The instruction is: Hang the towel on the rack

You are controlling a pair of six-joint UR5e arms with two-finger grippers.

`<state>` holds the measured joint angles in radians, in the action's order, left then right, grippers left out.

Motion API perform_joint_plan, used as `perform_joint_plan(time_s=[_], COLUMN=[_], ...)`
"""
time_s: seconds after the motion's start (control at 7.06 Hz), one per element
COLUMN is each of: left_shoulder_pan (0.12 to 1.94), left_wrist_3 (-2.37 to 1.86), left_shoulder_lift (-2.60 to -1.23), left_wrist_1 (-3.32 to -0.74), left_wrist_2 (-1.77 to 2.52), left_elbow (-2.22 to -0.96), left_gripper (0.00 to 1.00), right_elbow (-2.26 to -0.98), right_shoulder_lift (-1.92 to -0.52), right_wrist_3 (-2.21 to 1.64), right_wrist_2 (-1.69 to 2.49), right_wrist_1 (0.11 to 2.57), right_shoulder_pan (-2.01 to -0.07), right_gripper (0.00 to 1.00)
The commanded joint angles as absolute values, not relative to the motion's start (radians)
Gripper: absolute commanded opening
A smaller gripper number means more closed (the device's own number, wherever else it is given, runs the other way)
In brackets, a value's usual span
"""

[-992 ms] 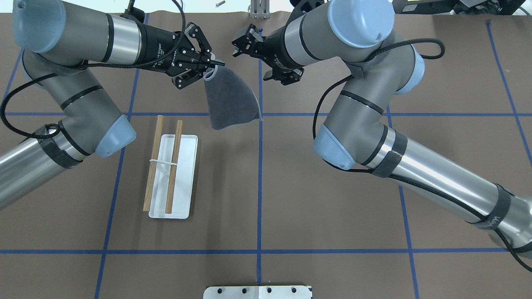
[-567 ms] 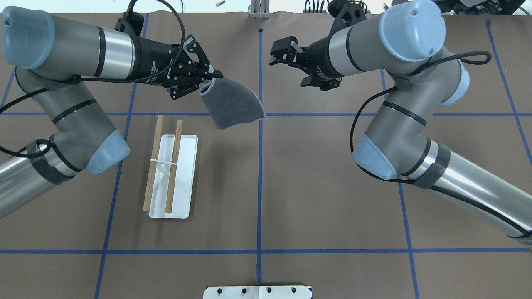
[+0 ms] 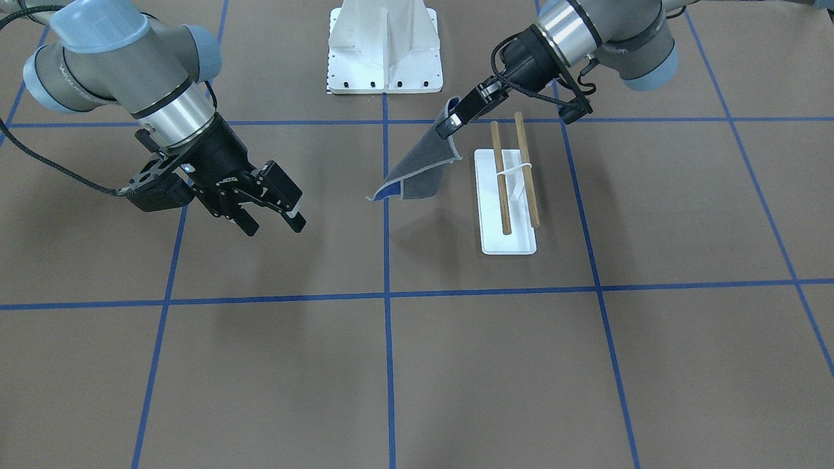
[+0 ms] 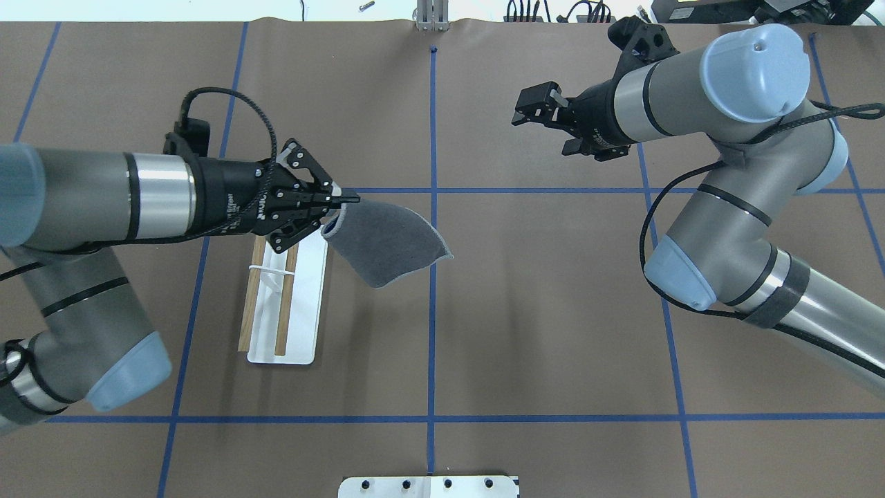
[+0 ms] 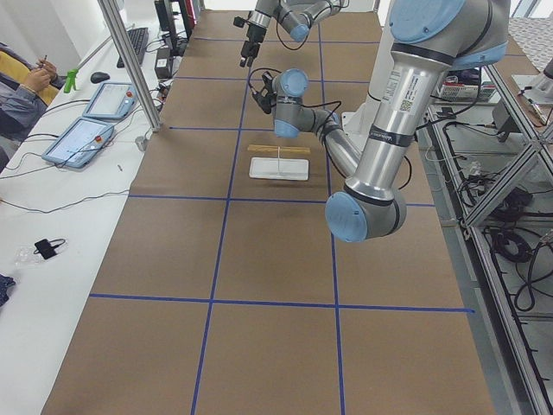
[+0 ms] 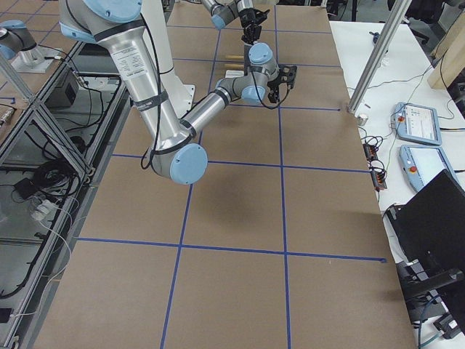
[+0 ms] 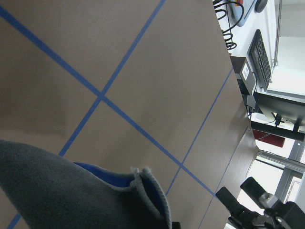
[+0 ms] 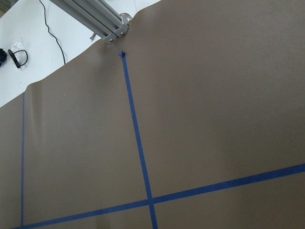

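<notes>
overhead exterior: the left gripper pinches one corner of the towel, which hangs in the air just beside the rack. the right gripper is empty, fingers spread, well apart.

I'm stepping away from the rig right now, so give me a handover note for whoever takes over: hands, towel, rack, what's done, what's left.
Left hand: shut on one corner of the towel, near the rack's far end.
Right hand: open, empty, off the table and well away from both.
Towel: hanging in the air beside the rack, touching neither dowel.
Done: towel is lifted and held next to the rack.
Left: drape it over the dowels, then let go.
</notes>
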<state>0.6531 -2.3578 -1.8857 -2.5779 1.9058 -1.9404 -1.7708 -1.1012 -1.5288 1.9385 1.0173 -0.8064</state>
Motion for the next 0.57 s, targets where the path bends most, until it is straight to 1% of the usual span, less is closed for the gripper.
perform_joint_plan(time_s=[0.0,0.14,0.42], left_shoulder_pan=[0.660,0.663,0.698], left_wrist_3=[-2.381,-2.426,-2.427], left_shoulder_lift=[-1.700,-1.666,-1.666], left_wrist_1=[-2.580,-2.579,-2.579], left_wrist_2=[1.899,1.901,1.893], left_elbow=[-2.022,-2.019,-1.965], left_gripper=[0.00,0.00,0.00], right_elbow=[-1.775,-1.773,-1.764], right_shoulder_lift=[-1.144,-1.153,-1.158], right_wrist_3=[-1.528,-1.528,-1.528], right_wrist_2=[1.939,1.939,1.939], right_wrist_1=[1.014,1.017,1.016], right_shoulder_pan=[-0.822,-0.830,-0.830], right_gripper=[1.00,1.00,1.00])
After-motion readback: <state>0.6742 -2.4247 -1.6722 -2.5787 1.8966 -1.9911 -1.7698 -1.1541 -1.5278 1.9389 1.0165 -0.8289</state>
